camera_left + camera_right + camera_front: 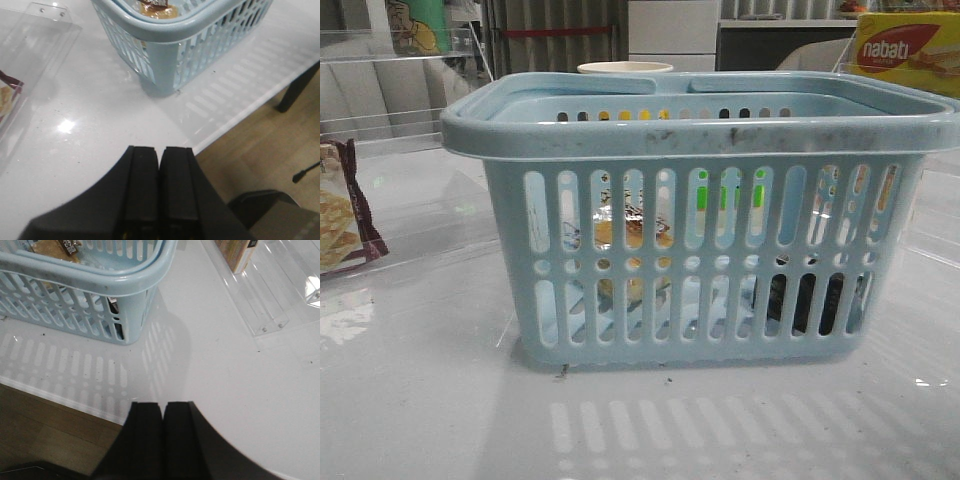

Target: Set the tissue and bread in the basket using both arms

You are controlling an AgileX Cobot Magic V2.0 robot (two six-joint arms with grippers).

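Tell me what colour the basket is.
Light blue, with dark specks on the rim; the basket shows best in the front view.

Left gripper (159,165) closed up tight, both black fingers (142,185) pressed flat together with only a thin seam between them, nothing held. Hanging above the tabletop near its front edge, not touching it. Right gripper (162,417) same deal: fingers (145,440) shut against each other, empty, sitting over the tabletop's front edge. Neither arm visible from the front camera, so no read on elbows or wrists beyond the dark housings behind the fingers.
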